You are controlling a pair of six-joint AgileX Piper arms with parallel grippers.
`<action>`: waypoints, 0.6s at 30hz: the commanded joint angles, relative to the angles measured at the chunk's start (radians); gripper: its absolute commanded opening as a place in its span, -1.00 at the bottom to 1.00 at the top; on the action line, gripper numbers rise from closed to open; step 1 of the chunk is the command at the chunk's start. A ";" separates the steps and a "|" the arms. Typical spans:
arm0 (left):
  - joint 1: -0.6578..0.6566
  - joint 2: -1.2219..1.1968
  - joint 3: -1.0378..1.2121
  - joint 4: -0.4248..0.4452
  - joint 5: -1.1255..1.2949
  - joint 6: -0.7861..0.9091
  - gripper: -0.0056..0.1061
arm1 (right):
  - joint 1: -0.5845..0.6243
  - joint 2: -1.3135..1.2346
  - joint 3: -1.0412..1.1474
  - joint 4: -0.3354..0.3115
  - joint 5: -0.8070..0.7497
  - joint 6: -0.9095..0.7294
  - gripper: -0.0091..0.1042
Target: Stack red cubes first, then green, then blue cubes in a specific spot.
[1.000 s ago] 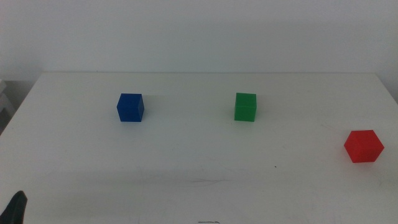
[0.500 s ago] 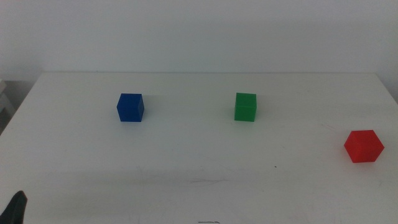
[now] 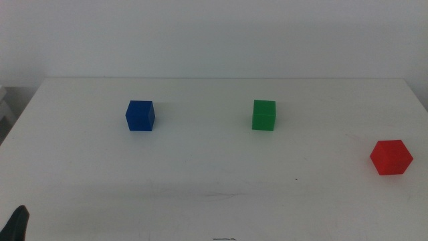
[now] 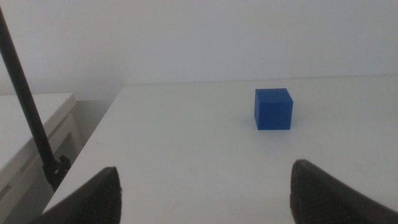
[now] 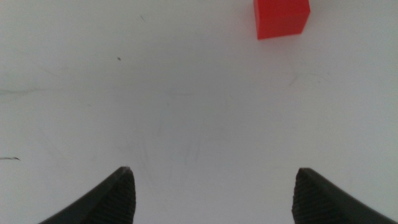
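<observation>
Three small cubes rest apart on the white table [image 3: 214, 167]. The blue cube [image 3: 140, 116] is at the left, the green cube [image 3: 263, 114] right of centre, and the red cube [image 3: 391, 157] near the right edge, turned at an angle. My left gripper [image 3: 19, 224] shows only as a dark tip at the bottom left corner of the middle view. In its wrist view the left gripper [image 4: 205, 193] is open, with the blue cube [image 4: 273, 108] well ahead of it. My right gripper [image 5: 214, 196] is open over bare table, the red cube [image 5: 281, 17] ahead of it. The right arm is outside the middle view.
A dark thin pole [image 4: 28, 106] and a white side surface [image 4: 31, 130] stand beyond the table's left edge. A few faint dark marks [image 3: 224, 195] lie on the tabletop near its front.
</observation>
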 commanded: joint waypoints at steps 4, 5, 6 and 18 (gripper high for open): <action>-0.004 -0.020 -0.003 -0.003 -0.072 -0.010 0.75 | -0.007 0.127 -0.133 -0.062 0.068 0.002 0.29; -0.004 -0.020 -0.003 -0.003 -0.072 -0.010 0.75 | -0.007 0.149 -0.153 -0.072 0.086 0.011 0.29; -0.004 -0.020 -0.003 -0.003 -0.072 -0.010 0.75 | -0.007 0.178 -0.182 -0.085 0.105 0.017 0.28; -0.004 -0.020 -0.003 -0.003 -0.072 -0.010 0.75 | -0.007 0.445 -0.358 -0.125 0.153 0.023 0.27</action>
